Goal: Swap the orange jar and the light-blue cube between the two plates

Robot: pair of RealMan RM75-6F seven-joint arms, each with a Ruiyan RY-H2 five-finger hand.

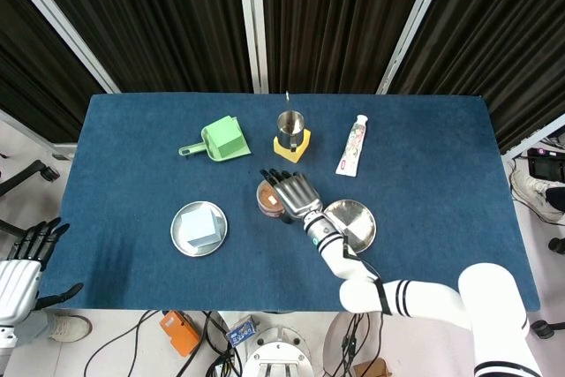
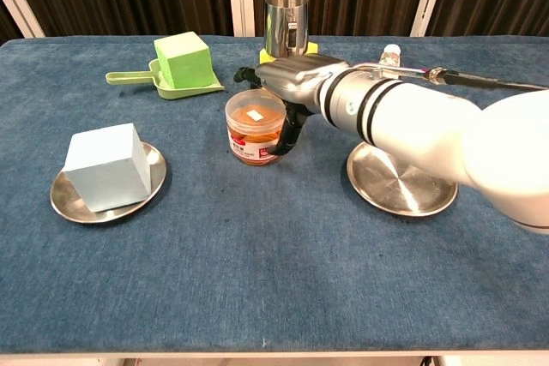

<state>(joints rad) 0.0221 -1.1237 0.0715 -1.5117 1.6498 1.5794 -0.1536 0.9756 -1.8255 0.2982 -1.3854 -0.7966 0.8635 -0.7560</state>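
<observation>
My right hand (image 1: 296,192) (image 2: 290,80) grips the orange jar (image 1: 267,199) (image 2: 254,129) from above, its fingers curled round the lid, near the middle of the blue table. The jar is low over the cloth or on it; I cannot tell which. The right steel plate (image 1: 351,225) (image 2: 403,182) lies bare to the jar's right. The light-blue cube (image 1: 201,226) (image 2: 107,166) sits on the left steel plate (image 1: 180,240) (image 2: 64,203). My left hand (image 1: 25,264) hangs open off the table's left edge in the head view.
At the back stand a green cube in a green scoop (image 1: 220,139) (image 2: 178,64), a steel cup (image 1: 290,124) (image 2: 286,23) on a yellow block (image 1: 292,148), and a white tube (image 1: 351,145) (image 2: 390,55).
</observation>
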